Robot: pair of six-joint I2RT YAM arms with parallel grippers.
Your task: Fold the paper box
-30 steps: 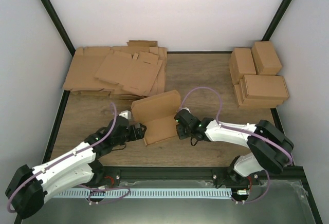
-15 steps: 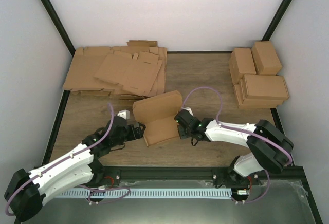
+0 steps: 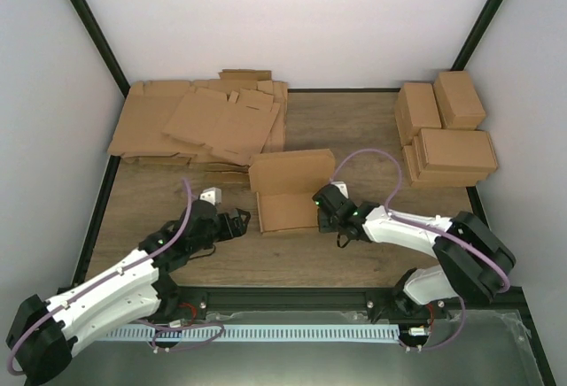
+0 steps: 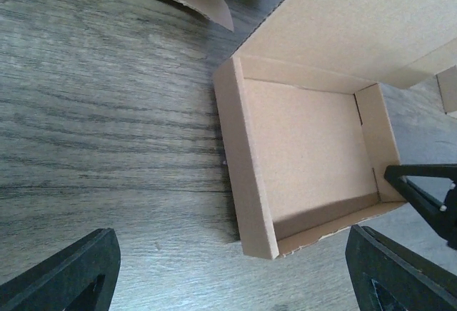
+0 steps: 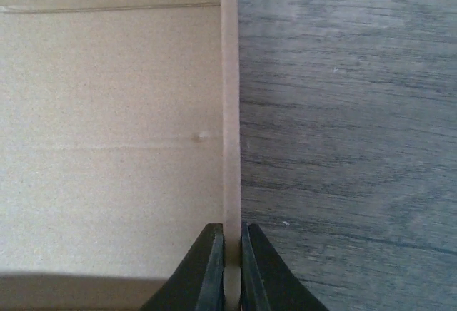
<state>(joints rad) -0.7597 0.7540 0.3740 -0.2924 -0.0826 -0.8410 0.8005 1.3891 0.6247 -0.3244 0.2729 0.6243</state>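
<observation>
Bright, even overhead light; soft faint shadows; crisp focus in all views.

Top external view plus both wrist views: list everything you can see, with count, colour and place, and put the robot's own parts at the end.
paper box: one, brown, middle of the table, open tray with its lid panel standing up at the far side
flat cardboard sheets: a heap, brown, far left corner
closed boxes: several, brown, stacked at the far right edge
table: one, grey-brown wood grain, under everything
left gripper: one, black, open, just left of the paper box and apart from it
right gripper: one, black, shut on the right side wall of the paper box
</observation>
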